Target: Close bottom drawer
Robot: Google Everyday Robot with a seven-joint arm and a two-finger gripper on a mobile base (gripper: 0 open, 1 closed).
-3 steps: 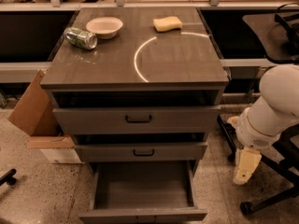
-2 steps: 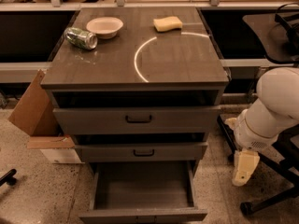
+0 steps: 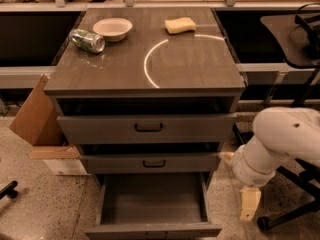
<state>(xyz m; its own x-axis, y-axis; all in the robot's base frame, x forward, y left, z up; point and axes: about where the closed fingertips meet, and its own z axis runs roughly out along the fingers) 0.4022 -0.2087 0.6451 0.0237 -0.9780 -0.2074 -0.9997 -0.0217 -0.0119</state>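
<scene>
The bottom drawer (image 3: 152, 229) of the grey cabinet is pulled far out at the lower middle of the camera view, and its inside looks empty. Its front panel runs along the frame's bottom edge. Above it are the mid drawer (image 3: 150, 162) and the tall top drawer (image 3: 147, 128), each standing a little proud of the cabinet. My gripper (image 3: 249, 204) hangs pointing down at the end of the white arm (image 3: 285, 141), to the right of the open drawer and apart from it.
On the cabinet top (image 3: 190, 64) lie a crushed can (image 3: 87, 40), a white bowl (image 3: 112, 28) and a yellow sponge (image 3: 180, 25). A cardboard box (image 3: 42, 129) stands at the cabinet's left. An office chair base (image 3: 295, 204) is behind my arm on the right.
The arm and gripper have shifted slightly left, toward the cabinet. The drawers have not moved.
</scene>
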